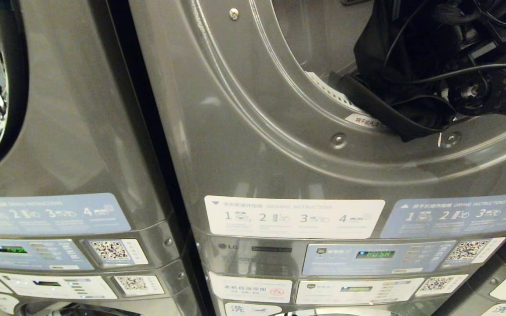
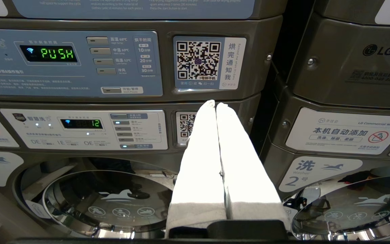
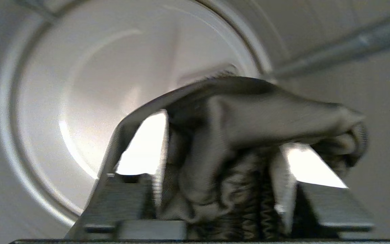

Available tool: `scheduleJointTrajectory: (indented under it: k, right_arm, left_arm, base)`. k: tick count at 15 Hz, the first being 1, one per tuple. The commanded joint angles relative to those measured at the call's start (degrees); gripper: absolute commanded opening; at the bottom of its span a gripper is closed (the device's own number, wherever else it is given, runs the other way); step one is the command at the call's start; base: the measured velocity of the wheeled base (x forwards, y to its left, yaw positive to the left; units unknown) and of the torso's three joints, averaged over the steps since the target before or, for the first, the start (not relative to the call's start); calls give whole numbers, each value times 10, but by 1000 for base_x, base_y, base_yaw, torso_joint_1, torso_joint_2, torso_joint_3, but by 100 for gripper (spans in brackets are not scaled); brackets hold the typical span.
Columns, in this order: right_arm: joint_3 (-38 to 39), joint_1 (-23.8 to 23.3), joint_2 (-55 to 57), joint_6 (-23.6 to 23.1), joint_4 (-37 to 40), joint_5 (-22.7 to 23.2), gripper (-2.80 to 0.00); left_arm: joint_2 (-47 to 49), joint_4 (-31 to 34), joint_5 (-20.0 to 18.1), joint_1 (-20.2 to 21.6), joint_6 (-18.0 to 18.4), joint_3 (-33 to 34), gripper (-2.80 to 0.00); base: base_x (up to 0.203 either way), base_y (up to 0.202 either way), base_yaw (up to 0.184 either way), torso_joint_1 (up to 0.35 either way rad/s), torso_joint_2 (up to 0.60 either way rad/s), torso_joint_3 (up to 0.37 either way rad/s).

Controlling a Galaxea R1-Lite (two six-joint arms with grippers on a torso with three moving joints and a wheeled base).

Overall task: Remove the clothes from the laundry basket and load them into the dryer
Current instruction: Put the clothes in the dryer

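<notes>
A dark garment (image 1: pixel 393 87) hangs over the lower rim of the dryer's round opening (image 1: pixel 279 109), partly inside the drum. My right arm (image 1: pixel 477 87) reaches into that opening from the upper right, and the cloth hides its gripper in the head view. In the right wrist view, inside the pale drum (image 3: pixel 80 101), my right gripper (image 3: pixel 222 135) stands open. The bunched garment (image 3: pixel 249 112) lies between and over its spread fingers. My left gripper (image 2: pixel 215 103) is shut and empty, parked low in front of the control panels. The laundry basket is out of view.
A second stacked machine (image 1: pixel 59 109) stands to the left. Instruction labels and control panels (image 1: pixel 376 259) run below the dryer opening. Round washer doors (image 2: pixel 107 200) sit low down in the left wrist view.
</notes>
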Motion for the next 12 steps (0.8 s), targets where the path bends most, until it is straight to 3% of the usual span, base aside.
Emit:
scheduleJointTrajectory:
  k: [1, 5, 9, 12]
  right_arm:
    - [0, 4, -13, -2, 8, 9, 0]
    - [0, 22, -83, 14, 204, 16, 0]
    - [-1, 76, -173, 99, 437, 16, 0]
    - [0, 92, -218, 125, 573, 12, 0]
  left_arm:
    - [-1, 0, 0, 1, 0, 0, -280]
    - [-1, 0, 0, 0, 0, 0, -280]
    - [-1, 0, 0, 0, 0, 0, -280]
    - [0, 0, 0, 0, 0, 0, -280]
  base:
    - [0, 0, 0, 0, 0, 0]
    - [0, 0, 0, 0, 0, 0]
    - [0, 0, 0, 0, 0, 0]
    - [0, 0, 0, 0, 0, 0]
